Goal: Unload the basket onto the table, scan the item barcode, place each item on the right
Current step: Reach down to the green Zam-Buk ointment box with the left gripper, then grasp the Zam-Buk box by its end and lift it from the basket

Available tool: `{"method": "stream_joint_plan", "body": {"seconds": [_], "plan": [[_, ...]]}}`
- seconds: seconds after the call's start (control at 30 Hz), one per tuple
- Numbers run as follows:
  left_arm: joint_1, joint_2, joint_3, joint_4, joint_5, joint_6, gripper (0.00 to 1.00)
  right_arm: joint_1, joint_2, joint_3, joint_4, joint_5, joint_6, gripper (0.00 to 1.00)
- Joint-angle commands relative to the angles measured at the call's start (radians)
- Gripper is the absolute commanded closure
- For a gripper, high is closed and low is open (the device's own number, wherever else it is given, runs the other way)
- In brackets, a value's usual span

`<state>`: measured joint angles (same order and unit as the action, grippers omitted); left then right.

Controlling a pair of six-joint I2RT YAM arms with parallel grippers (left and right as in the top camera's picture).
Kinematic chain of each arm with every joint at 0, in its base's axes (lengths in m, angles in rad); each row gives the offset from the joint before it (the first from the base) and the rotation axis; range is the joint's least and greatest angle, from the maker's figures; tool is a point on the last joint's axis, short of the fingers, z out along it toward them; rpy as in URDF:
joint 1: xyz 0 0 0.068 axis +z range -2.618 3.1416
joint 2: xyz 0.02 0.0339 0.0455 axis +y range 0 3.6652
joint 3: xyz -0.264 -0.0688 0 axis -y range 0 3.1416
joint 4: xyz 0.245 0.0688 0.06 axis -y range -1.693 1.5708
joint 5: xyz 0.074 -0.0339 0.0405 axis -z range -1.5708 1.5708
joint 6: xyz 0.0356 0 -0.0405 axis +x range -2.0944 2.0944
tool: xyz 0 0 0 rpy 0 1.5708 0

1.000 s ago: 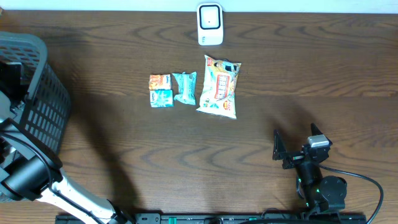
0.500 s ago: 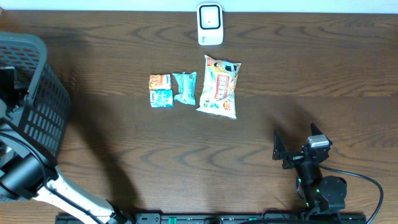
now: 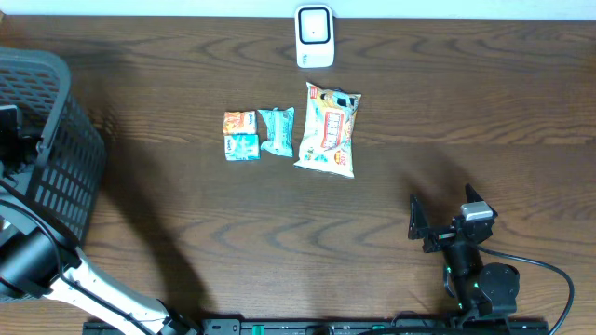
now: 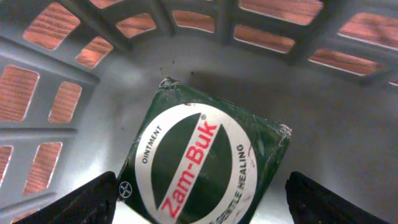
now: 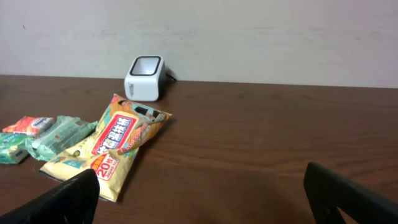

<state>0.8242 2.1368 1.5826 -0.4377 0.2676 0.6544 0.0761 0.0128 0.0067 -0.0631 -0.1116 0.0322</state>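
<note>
A dark green Zam-Buk ointment box (image 4: 211, 158) lies flat on the grey floor of the basket (image 4: 124, 68). My left gripper (image 4: 205, 208) hangs over it inside the basket (image 3: 56, 140), open, with one black finger on each side of the box and neither pressing it. In the overhead view only the top of the left gripper (image 3: 11, 140) shows, at the basket's left side. The white barcode scanner (image 3: 315, 37) stands at the far edge of the table. Open and holding nothing, my right gripper (image 3: 445, 212) rests near the front right.
A yellow snack bag (image 3: 328, 130), a teal packet (image 3: 277, 130) and a stack of two small packets, orange and teal (image 3: 241, 135), lie in a row mid-table in front of the scanner (image 5: 144, 78). The dark basket fills the left edge.
The left gripper has shifted slightly toward the front inside the basket. The right arm and the items on the table have not moved.
</note>
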Motion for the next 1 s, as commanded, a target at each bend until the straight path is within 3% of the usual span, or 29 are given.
{"method": "stream_joint_plan", "body": {"seconds": [0.0,0.97], "plan": [[0.0,0.052,-0.008,-0.016,0.039,-0.004,0.16,0.004,-0.004,0.0,-0.004,0.001,-0.014,0.01],[0.0,0.036,0.014,0.015,0.009,-0.069,0.16,0.004,-0.004,0.0,-0.004,0.001,-0.014,0.01]]}}
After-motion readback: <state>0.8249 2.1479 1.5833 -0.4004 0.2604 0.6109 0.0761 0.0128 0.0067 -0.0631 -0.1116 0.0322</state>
